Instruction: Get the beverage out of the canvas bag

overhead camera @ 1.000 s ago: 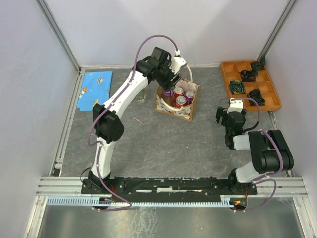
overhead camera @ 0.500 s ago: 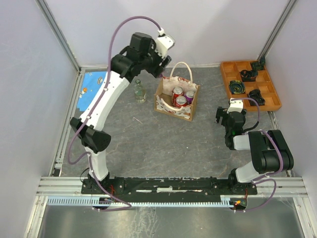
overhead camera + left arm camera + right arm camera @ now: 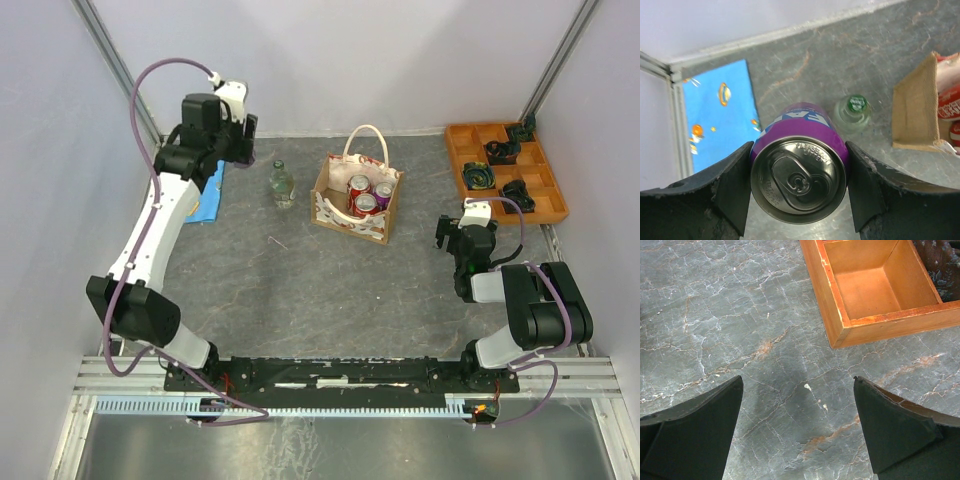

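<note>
The grey marbled table [image 3: 300,290] is unchanged. The left arm [image 3: 160,215], which a second ago reached over the bag, has swung away to the far left corner. The right arm [image 3: 520,300] has not moved and stays folded at the near right.

The canvas bag [image 3: 350,215] stands upright where it was, at the far middle of the table, and its white handle now loops up freely. It holds three cans [image 3: 366,195], two red and one purple. The orange tray [image 3: 470,140] lies in the far right corner as before. The blue sheet [image 3: 720,117] lies flat in the far left corner, partly under the raised arm.

The left gripper [image 3: 799,185] clasps a purple can [image 3: 799,165], a finger pressed to each side and the can's top facing the wrist camera. The can is out of the bag, held in the air above the table by the blue sheet's right edge. The right gripper [image 3: 799,425] hangs spread wide with nothing in it, over bare table just near of the tray's corner.

A clear bottle [image 3: 283,186] with a green cap stands between the sheet and the bag, no longer hidden by the arm.
</note>
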{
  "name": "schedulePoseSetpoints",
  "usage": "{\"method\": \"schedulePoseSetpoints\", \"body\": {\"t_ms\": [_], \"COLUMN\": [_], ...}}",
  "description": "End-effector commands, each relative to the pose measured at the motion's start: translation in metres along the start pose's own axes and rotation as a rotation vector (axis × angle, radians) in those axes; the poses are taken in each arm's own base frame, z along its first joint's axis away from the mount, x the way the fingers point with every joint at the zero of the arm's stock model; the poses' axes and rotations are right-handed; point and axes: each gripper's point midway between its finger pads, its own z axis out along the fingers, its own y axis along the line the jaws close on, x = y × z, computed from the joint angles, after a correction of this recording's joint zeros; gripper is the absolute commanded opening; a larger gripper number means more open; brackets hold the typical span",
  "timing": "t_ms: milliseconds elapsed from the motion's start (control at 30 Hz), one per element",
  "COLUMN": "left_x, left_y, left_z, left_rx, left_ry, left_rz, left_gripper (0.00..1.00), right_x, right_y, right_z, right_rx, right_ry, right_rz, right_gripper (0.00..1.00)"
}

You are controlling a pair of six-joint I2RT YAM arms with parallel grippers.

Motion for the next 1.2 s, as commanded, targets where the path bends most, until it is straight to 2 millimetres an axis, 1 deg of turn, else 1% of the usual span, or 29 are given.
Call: {"method": "schedulePoseSetpoints", "body": {"t_ms": [0,100,200,333,433,567,633,833,1000,1167], "left_x": [-0.03,0.001,0.027,0.043,0.052,0.069,0.08,0.113,0.126,0.134], "left_y": [-0.005,-0.015,-0.018,-0.015,-0.01,-0.002,0.003,0.005,0.002,-0.002], "left_z": [-0.012,0.008,0.027,0.043,0.051,0.063,0.072,0.104,0.126,0.137], "left_rx": [-0.022,-0.002,-0.014,-0.047,-0.085,-0.134,-0.156,-0.173,-0.166,-0.161], "left_ry": [-0.202,-0.154,-0.119,-0.116,-0.108,-0.079,-0.054,0.051,0.111,0.143], "left_rz": [-0.133,-0.189,-0.238,-0.291,-0.311,-0.323,-0.328,-0.321,-0.321,-0.333], "left_gripper": [0.03,0.03,0.03,0.03,0.03,0.03,0.03,0.03,0.03,0.03], "right_x": [-0.023,-0.024,-0.024,-0.024,-0.024,-0.023,-0.023,-0.024,-0.024,-0.024], "right_y": [0.002,0.002,0.002,0.002,0.002,0.002,0.002,0.002,0.002,0.002], "right_z": [0.006,0.006,0.006,0.006,0.006,0.006,0.006,0.006,0.006,0.006], "right_rx": [-0.004,-0.005,-0.005,-0.005,-0.005,-0.005,-0.005,-0.004,-0.005,-0.004], "right_ry": [-0.062,-0.063,-0.063,-0.064,-0.064,-0.063,-0.063,-0.064,-0.065,-0.064], "right_rz": [0.013,0.013,0.012,0.013,0.012,0.013,0.013,0.013,0.015,0.015], "right_gripper": [0.99,0.99,0.99,0.99,0.99,0.99,0.99,0.99,0.99,0.99]}}
